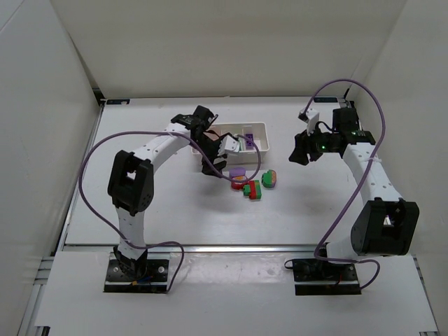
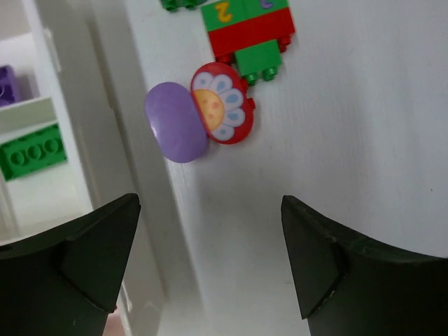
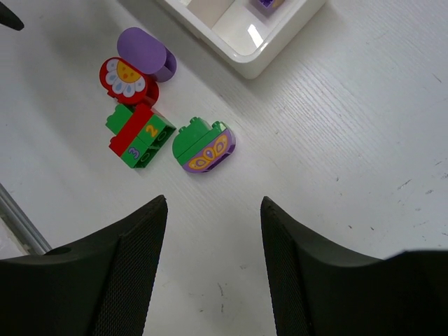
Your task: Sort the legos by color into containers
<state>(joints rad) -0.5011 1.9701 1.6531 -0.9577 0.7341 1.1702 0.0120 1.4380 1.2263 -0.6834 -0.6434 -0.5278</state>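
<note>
Left pincer (image 2: 208, 210) spread near purple lego (image 2: 175, 122), right pincer (image 3: 213, 203) spread, holding nothing

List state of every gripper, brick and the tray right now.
left gripper: fingers open, empty.
right gripper: fingers open, empty.
red flower brick: loose on table.
purple round brick: on table, touching red flower brick.
red-green number stack: on table, joined.
green-purple butterfly brick: on table, beside the stack.
white tray: holds a green brick and a purple brick, in separate compartments.
</note>
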